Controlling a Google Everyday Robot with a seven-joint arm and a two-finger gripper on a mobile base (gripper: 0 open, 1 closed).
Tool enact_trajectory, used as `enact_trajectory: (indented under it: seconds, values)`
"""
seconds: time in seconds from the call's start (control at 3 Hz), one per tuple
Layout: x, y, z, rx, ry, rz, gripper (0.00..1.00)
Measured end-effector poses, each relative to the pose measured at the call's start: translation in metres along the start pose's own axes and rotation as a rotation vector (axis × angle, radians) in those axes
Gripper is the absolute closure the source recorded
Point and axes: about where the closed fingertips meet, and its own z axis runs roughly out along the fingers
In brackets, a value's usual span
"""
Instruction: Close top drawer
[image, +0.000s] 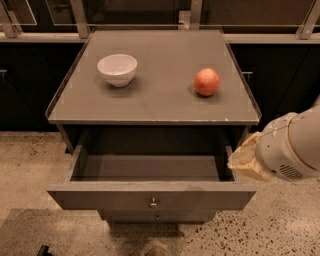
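Note:
The top drawer (150, 196) of the grey cabinet is pulled far out; its inside looks empty and its plain front carries a small round metal knob (153, 203) at centre. My gripper (245, 162) is at the drawer's right side, near the front right corner, its cream fingers pointing left against the side wall. The white arm housing (292, 147) hides most of it. A lower drawer front shows only as a sliver under the open one.
On the cabinet top (155, 102) stand a white bowl (117, 69) at the left and an orange-red fruit (207, 82) at the right. Dark cabinets and a metal rail run behind. Speckled floor lies around the cabinet.

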Motion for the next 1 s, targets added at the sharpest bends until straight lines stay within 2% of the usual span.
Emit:
enact_trajectory:
  seconds: [0.33, 0.67, 1.0]
  values:
    - [0.022, 0.025, 0.030, 0.004, -0.056, 0.036, 1.00]
    - [0.058, 0.064, 0.100, -0.067, -0.149, 0.178, 1.00]
    - [0.098, 0.097, 0.178, -0.126, -0.195, 0.338, 1.00]
